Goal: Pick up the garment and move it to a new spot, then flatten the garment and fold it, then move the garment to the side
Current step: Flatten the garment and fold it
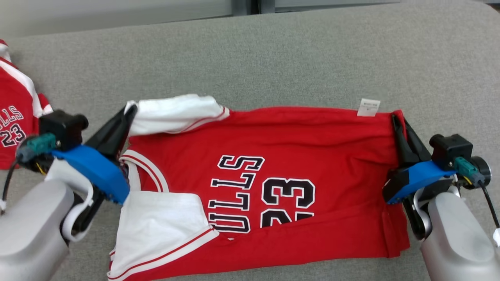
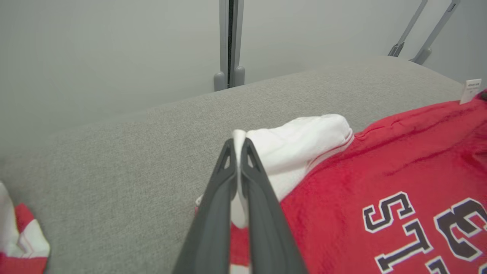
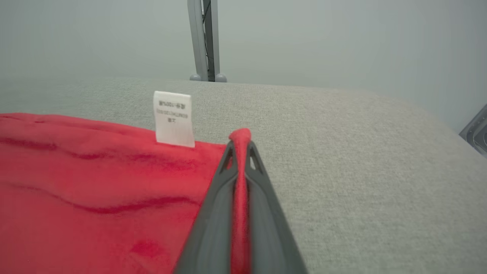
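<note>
Head view: a grey fabric-covered table [image 1: 312, 50] carries a red Bulls number 23 jersey [image 1: 312, 132], spread sideways across the near middle with its collar toward the left. A second red-and-white jersey [image 1: 15, 113] lies at the table's left edge. The left claw [image 1: 131, 113] is clamped on the far white sleeve [image 1: 175, 113]. The right claw [image 1: 395, 121] is clamped on the far red hem corner. A white care label [image 1: 368, 107] protrudes from the far edge, near the right claw.
</note>
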`<state>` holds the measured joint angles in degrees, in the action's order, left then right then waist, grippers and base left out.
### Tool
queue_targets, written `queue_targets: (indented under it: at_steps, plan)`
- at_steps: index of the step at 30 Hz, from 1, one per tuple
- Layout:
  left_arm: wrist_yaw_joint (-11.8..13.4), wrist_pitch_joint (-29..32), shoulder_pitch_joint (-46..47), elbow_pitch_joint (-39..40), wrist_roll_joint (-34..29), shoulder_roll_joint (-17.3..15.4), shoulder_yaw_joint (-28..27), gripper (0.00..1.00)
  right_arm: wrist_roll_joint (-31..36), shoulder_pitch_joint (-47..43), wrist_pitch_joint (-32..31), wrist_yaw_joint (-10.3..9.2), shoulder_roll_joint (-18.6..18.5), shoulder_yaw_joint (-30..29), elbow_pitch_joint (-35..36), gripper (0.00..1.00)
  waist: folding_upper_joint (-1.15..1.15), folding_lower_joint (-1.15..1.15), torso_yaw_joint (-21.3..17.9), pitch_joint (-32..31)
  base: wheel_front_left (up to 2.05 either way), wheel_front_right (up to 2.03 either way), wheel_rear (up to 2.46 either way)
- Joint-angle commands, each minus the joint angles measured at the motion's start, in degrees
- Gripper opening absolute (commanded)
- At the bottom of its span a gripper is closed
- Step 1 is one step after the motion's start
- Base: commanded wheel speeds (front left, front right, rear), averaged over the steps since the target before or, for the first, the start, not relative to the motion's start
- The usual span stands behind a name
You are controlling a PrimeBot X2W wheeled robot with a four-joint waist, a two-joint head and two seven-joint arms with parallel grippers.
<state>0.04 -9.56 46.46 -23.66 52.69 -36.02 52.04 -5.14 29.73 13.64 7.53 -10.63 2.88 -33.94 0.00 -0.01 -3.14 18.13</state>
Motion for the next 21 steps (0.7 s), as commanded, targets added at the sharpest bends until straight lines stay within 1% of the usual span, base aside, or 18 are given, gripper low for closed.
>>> queue_targets:
  at_steps: [1, 5, 10, 16, 21]
  plan:
    - [1.37, -0.45, -2.73, 1.96, 0.83, -0.94, -0.37, 0.00, -0.38, -1.53, 0.52, -0.08, 0.23, -0.29, -0.13, 0.00, 0.00, 0.01, 0.42, -1.20, 0.00, 0.00, 0.00]
    - [4.24, -1.25, -8.06, 5.87, 2.56, -2.06, -0.73, 0.00, -0.64, -3.62, 1.02, -0.08, 0.24, -0.79, -0.22, 0.00, 0.00, 0.01, 0.73, -2.65, 0.00, 0.00, 0.00]
    - [6.83, -2.07, -13.62, 9.70, 4.27, -2.52, -0.59, 0.00, -0.99, -6.86, 1.34, -0.08, 0.07, -1.73, 0.73, 0.00, 0.00, 0.01, 1.51, -4.12, 0.00, 0.00, 0.00]
    - [8.86, -3.44, -18.86, 11.74, 5.97, -2.12, -0.93, 0.00, -1.30, -11.62, 1.56, -0.08, 0.96, -2.57, 3.32, 0.00, 0.00, 0.01, 1.93, -5.19, 0.00, 0.00, 0.00]
    - [9.63, -4.36, -21.92, 11.98, 7.08, -1.55, -1.69, 0.00, -1.11, -14.81, 1.59, -0.08, 2.07, -3.38, 5.58, 0.00, 0.00, 0.01, 2.05, -5.89, 0.00, 0.00, 0.00]
